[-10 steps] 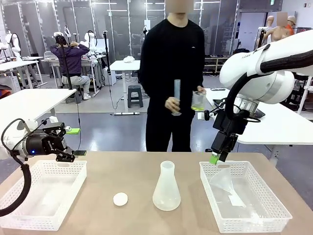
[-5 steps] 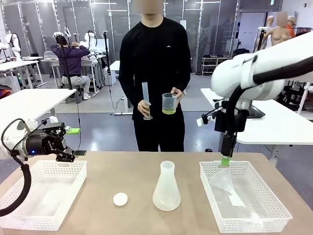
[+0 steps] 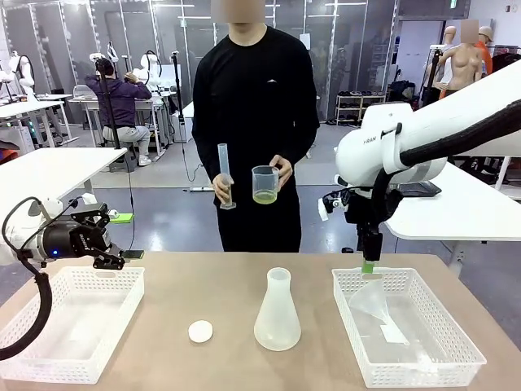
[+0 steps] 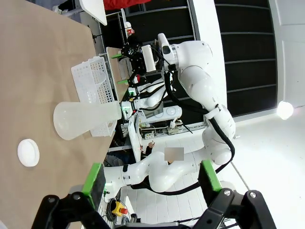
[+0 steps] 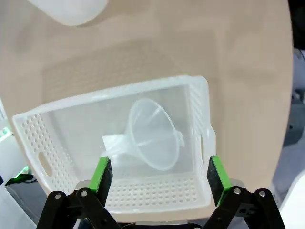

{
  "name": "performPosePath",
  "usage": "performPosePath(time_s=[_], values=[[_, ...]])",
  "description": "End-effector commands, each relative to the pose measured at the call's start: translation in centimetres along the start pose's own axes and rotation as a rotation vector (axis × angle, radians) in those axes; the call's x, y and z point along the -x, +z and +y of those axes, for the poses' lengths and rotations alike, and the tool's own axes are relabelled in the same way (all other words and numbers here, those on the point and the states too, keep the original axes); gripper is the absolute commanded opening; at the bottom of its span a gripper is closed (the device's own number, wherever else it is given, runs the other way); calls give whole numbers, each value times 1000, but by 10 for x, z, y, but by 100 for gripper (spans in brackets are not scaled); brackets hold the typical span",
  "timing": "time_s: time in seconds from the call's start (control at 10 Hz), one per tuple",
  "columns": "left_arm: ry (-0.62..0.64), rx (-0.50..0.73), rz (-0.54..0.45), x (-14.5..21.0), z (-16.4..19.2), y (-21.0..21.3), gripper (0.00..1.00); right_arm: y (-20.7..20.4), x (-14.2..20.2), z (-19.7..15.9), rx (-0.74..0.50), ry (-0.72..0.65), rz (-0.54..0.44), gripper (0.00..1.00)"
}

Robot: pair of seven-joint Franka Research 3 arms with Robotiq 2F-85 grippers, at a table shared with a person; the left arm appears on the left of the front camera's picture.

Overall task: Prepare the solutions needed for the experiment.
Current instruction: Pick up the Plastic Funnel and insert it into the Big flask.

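A person across the table holds a clear beaker (image 3: pixel 264 185) with a shallow layer of yellow-green solution (image 3: pixel 264 197) in one hand. Their other hand holds a tall empty graduated cylinder (image 3: pixel 225 174). An empty frosted conical flask (image 3: pixel 277 314) (image 4: pixel 86 119) stands mid-table. My right gripper (image 3: pixel 368 268) (image 5: pixel 159 176) points straight down, open, above the clear funnel (image 3: pixel 374 301) (image 5: pixel 153 139) lying in the right white basket (image 3: pixel 460 342) (image 5: pixel 202 114). My left gripper (image 3: pixel 112 242) (image 4: pixel 151 177) hangs open and empty over the far edge of the left basket (image 3: pixel 32 371).
A small white round disc (image 3: pixel 200 331) (image 4: pixel 28 152) lies on the tan table left of the flask. A sheet of plastic lies beside the funnel in the right basket. White tables stand to both sides behind the person.
The person has stepped left and lowered the beaker and cylinder. My right gripper has swung from a tilt to pointing straight down over the funnel. The left arm has not moved.
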State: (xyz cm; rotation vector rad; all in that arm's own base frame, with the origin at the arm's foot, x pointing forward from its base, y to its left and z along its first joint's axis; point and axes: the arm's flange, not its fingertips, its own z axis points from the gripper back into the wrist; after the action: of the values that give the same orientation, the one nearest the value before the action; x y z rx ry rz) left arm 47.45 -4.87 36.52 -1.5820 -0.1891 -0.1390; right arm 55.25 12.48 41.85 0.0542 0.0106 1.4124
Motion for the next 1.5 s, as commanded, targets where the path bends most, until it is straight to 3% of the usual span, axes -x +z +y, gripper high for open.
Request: performPosePath(time_s=[0.0,0.1,0.2,0.5,0.7,1.4], values=[[-10,9,-10,0,-4,-2,100,-3,10,7,-102,28,-83,100],[-10,9,-10,0,-4,-2,100,-1,10,9,-142,20,-48,100],[-10,9,-10,0,-4,-2,100,-4,2,2,-42,12,-44,100],[-10,9,-10,0,-4,-2,100,-4,2,2,-42,12,-44,100],[-10,9,-10,0,-4,-2,100,-10,5,-2,-90,77,-52,100],[-10,9,-10,0,-4,-2,100,-46,13,-13,-297,123,80,100]])
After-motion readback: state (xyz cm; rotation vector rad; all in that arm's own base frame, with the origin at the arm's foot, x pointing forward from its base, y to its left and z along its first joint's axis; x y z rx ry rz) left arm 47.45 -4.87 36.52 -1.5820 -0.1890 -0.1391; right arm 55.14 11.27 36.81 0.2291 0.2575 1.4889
